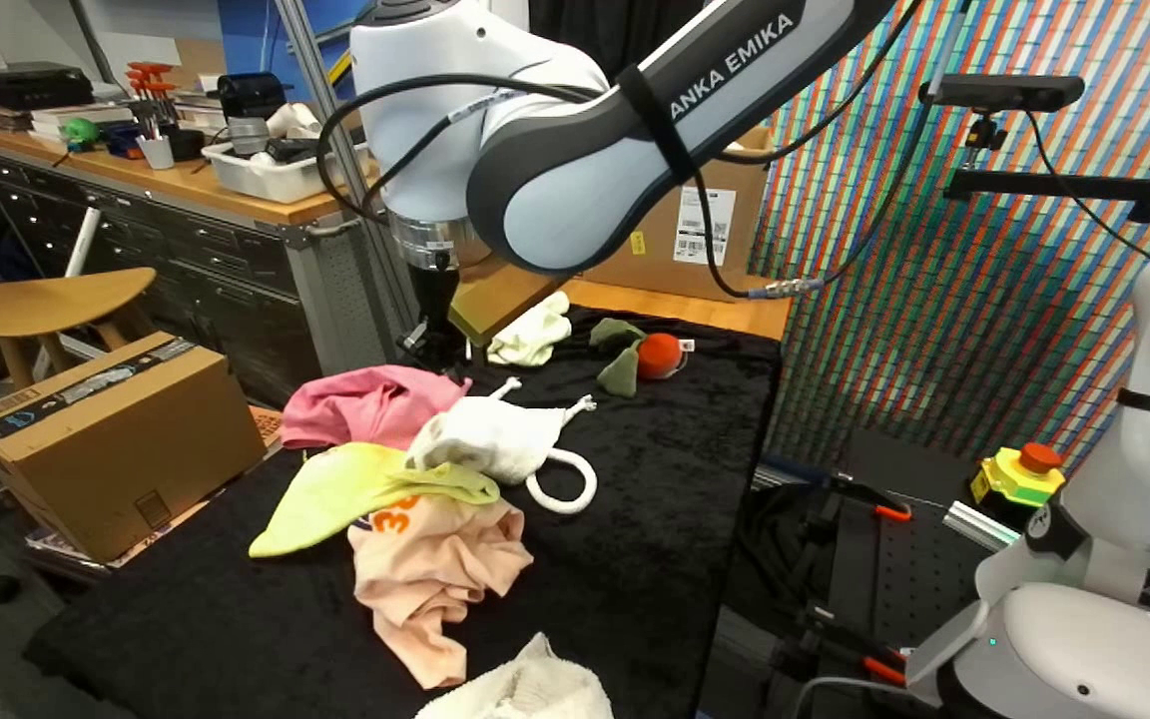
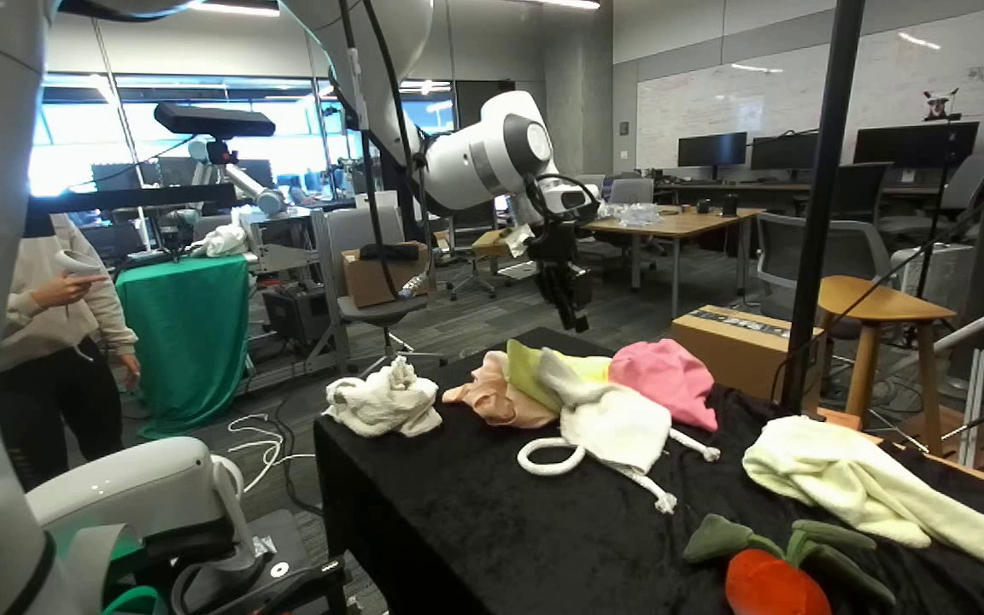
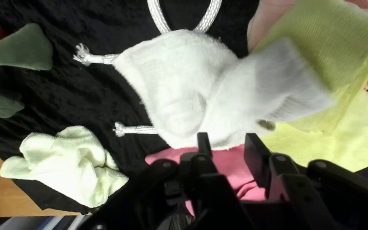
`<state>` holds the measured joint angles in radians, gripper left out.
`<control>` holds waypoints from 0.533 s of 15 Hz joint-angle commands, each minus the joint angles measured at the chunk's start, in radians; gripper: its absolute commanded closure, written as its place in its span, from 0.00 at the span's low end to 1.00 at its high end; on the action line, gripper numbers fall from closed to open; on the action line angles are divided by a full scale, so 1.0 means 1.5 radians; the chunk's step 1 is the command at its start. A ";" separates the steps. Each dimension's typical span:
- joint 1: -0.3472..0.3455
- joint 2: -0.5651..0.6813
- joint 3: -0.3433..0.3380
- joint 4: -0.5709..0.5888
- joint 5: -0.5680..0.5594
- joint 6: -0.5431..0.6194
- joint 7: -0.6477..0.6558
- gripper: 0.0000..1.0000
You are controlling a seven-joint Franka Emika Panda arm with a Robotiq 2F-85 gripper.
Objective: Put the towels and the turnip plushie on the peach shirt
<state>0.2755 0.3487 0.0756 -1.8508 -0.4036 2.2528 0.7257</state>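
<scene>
The empty fingers (image 3: pixel 256 156) stand partway apart; lowered straight, they might snag the pink cloth (image 3: pixel 230 166) beneath, not the pale towel (image 3: pixel 72 166) alongside.

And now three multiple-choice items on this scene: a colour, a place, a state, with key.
1. What colour is the towel overlapping the peach shirt? A) blue B) yellow-green C) black
2. What does the turnip plushie lie on? A) peach shirt B) pink cloth C) black tablecloth
3. The end effector is: A) open, holding nothing B) shut on the turnip plushie C) shut on the peach shirt

1 B: every view shows it so.
2 C: both exterior views show it there.
3 A: the wrist view shows its fingers apart, nothing gripped.
</scene>
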 commanded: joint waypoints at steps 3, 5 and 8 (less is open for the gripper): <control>0.004 0.003 -0.005 0.013 0.014 -0.025 -0.033 0.17; -0.001 0.001 -0.009 0.005 0.016 -0.028 -0.031 0.04; -0.013 -0.007 -0.022 -0.017 0.022 -0.034 -0.023 0.00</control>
<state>0.2699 0.3504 0.0606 -1.8583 -0.4001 2.2163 0.7007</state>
